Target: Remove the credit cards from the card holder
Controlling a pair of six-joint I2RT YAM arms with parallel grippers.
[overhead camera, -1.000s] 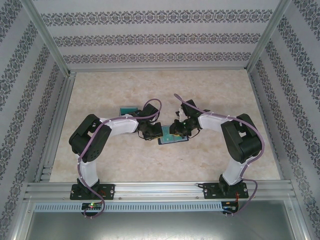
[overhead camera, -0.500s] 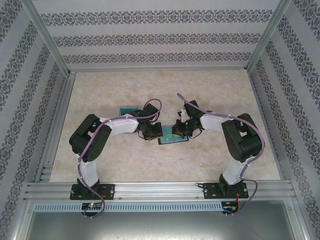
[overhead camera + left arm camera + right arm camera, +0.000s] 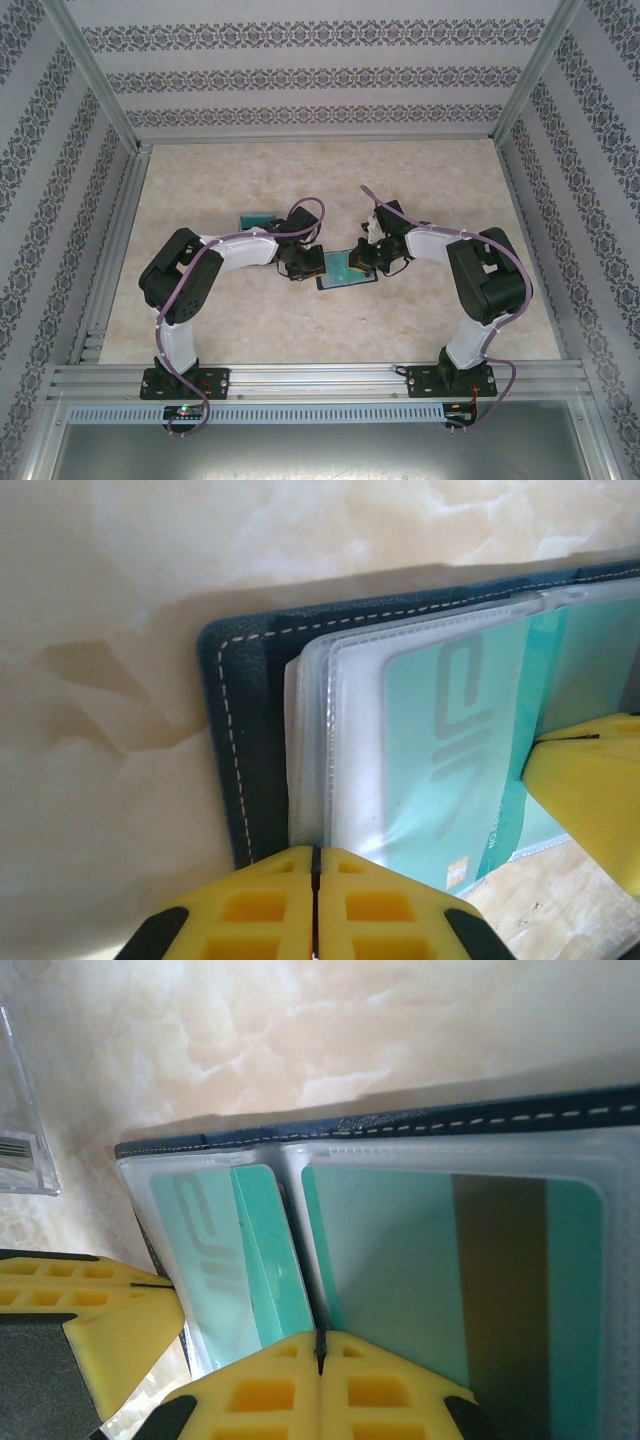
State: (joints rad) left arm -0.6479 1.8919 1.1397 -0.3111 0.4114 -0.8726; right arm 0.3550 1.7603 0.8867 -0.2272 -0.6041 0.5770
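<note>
The card holder [image 3: 352,282] lies open on the table between both arms, navy with white stitching [image 3: 245,730] and clear sleeves. A teal credit card [image 3: 450,760] sticks partly out of its sleeve toward the fold [image 3: 265,1260]. A second teal card with a dark stripe [image 3: 400,1260] sits in the neighbouring sleeve. My left gripper [image 3: 315,855] is shut on the edge of the clear sleeves at the holder's left half [image 3: 305,262]. My right gripper [image 3: 320,1345] is shut at the fold, pinching the corner of the protruding card [image 3: 362,258].
A clear plastic box [image 3: 258,217] with something teal in it stands on the table just behind the left gripper; its wall shows in the right wrist view [image 3: 20,1110]. Metal frame rails run along the table's sides and front [image 3: 320,378].
My right gripper has closed and shifted a little to the right over the holder. More of the teal card shows now. The left arm has held still.
</note>
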